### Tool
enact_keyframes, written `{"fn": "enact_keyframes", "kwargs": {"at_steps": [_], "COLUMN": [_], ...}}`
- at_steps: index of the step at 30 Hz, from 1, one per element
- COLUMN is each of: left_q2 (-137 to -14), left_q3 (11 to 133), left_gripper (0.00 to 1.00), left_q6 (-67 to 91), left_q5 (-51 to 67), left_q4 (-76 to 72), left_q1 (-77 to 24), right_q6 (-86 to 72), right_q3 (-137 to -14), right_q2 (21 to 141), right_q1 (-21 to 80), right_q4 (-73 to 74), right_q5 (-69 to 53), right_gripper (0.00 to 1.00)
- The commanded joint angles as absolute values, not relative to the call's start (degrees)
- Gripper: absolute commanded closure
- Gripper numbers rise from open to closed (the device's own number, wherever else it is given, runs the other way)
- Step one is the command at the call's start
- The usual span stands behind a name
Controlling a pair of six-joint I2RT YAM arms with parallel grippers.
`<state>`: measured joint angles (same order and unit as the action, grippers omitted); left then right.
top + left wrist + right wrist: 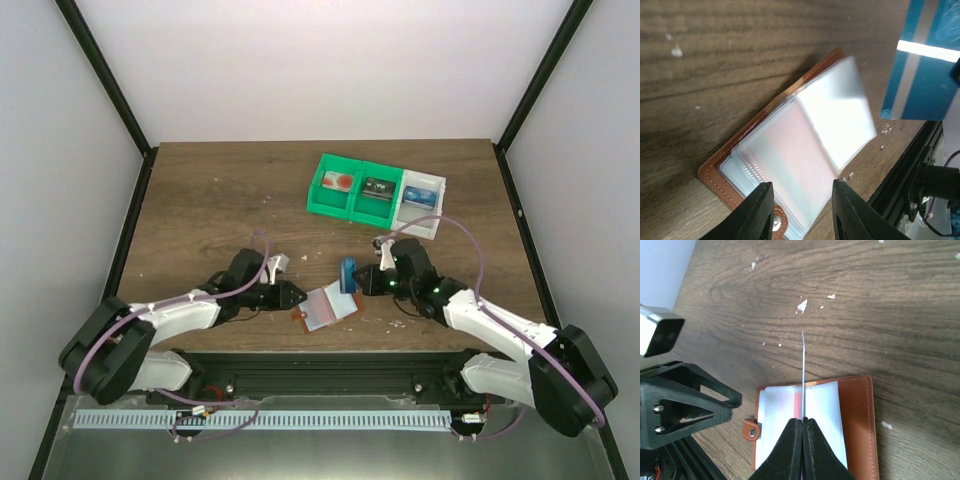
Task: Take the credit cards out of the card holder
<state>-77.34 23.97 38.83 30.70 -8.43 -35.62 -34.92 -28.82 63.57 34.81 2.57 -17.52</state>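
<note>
The reddish-brown card holder (325,308) lies open on the table, pale pockets up; it also shows in the left wrist view (800,160) and the right wrist view (856,415). My right gripper (362,283) (803,419) is shut on a blue card (348,274), held on edge above the holder; the card is seen edge-on in the right wrist view (803,370) and flat in the left wrist view (925,75). My left gripper (291,296) (802,202) is open, with its fingers straddling the holder's snap-tab end. A reddish patch (797,404) shows through one pocket.
Two green bins (350,190) and a white bin (420,203) stand at the back right, each with a card inside. Small white crumbs (802,305) lie on the wood. The table's front edge and rail (320,360) run just in front of the holder.
</note>
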Motion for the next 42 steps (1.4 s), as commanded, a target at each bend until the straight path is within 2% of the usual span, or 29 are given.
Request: {"fn": "enact_keyframes", "kwargs": {"at_steps": [1, 3, 5, 8, 13, 21, 34, 42], "left_q2": [-70.60, -67.65, -64.12, -60.35, -55.61, -50.28, -52.00, -52.96], "left_q3": [26.31, 27.07, 27.81, 28.59, 28.13, 17.55, 16.37, 12.44], "left_gripper": [0.63, 0.56, 0.44, 0.41, 0.39, 0.40, 0.41, 0.51], "left_q6": [40.24, 41.42, 43.15, 48.24, 60.21, 85.22, 88.12, 90.67], "left_q5": [25.16, 24.95, 25.22, 25.95, 33.00, 40.15, 42.69, 42.99], "left_q4": [-1.47, -0.44, -0.20, -0.52, -5.70, -25.67, -29.27, -32.54], "left_q1": [-35.51, -35.57, -35.57, -35.00, -31.35, -27.86, -27.88, -27.86], "right_q6": [-30.19, -27.64, -24.69, -18.06, -5.32, 13.60, 22.06, 25.07], "right_q3": [-32.00, -32.09, -31.72, -30.11, -27.18, -24.16, -26.63, -28.69], "right_q2": [62.63, 62.18, 61.78, 60.53, 57.24, 56.50, 64.44, 68.41], "right_q1": [36.13, 37.88, 39.64, 43.62, 49.66, 55.63, 64.23, 68.34], "right_q4": [1.55, 0.53, -1.21, -5.61, -11.69, -18.13, -24.14, -26.01], "right_q5": [-15.14, -13.16, -12.06, -11.61, -4.56, 5.33, 14.22, 17.02], "right_gripper": [1.00, 1.00, 1.00, 0.99, 1.00, 0.99, 1.00, 1.00]}}
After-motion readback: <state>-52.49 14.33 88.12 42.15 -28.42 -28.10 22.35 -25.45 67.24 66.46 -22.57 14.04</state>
